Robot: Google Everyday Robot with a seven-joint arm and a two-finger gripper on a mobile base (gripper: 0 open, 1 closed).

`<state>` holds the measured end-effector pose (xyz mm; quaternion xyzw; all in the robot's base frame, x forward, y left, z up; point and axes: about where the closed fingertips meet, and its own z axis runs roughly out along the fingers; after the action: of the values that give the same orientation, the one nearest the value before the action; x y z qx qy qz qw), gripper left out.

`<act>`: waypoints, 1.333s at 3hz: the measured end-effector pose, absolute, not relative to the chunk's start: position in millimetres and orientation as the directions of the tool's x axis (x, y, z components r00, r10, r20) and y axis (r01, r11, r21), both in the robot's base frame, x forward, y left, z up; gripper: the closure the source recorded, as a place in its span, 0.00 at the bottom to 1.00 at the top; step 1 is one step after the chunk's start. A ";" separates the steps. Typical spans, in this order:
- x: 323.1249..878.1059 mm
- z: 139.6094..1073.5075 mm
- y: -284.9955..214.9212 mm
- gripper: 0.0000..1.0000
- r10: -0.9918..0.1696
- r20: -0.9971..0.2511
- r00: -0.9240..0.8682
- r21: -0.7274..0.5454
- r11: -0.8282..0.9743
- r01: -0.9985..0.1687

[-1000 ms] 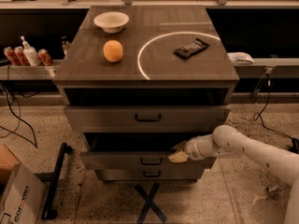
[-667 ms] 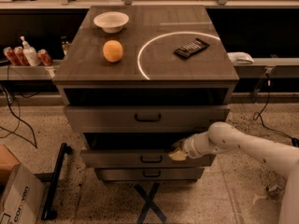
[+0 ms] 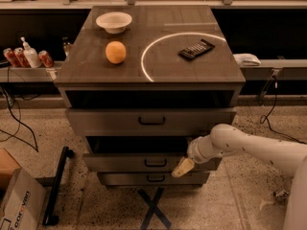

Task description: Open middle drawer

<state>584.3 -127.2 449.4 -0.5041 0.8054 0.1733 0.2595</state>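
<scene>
The white arm enters from the right edge, its base cut off, and its wrist covers the right end of the middle drawer (image 3: pixel 124 162). Only a pale tip of the gripper (image 3: pixel 183 167) shows, but it is wide open. The arm reaches leftward and low, bent down at the wrist, with the gripper against the middle drawer's front just right of its black handle (image 3: pixel 155 163). That drawer sits between the top drawer (image 3: pixel 151 121) and the bottom drawer (image 3: pixel 153 178), pulled partly out; the gap above it is too dark to show any contents. On the desk (image 3: pixel 158 73) stand a white bowl (image 3: pixel 113 21), an orange (image 3: pixel 115 52) and a black remote-like device (image 3: pixel 196 49).
</scene>
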 end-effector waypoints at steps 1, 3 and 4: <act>580.1 445.4 -130.4 0.00 -0.741 -0.567 -0.359 0.016 0.426 -0.905; 565.8 422.2 -137.7 0.41 -0.803 -0.479 -0.355 0.076 0.365 -0.928; 559.8 420.1 -138.5 0.64 -0.811 -0.463 -0.356 0.093 0.356 -0.930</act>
<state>559.8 -138.5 420.1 -0.5406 0.8052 0.1728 0.1717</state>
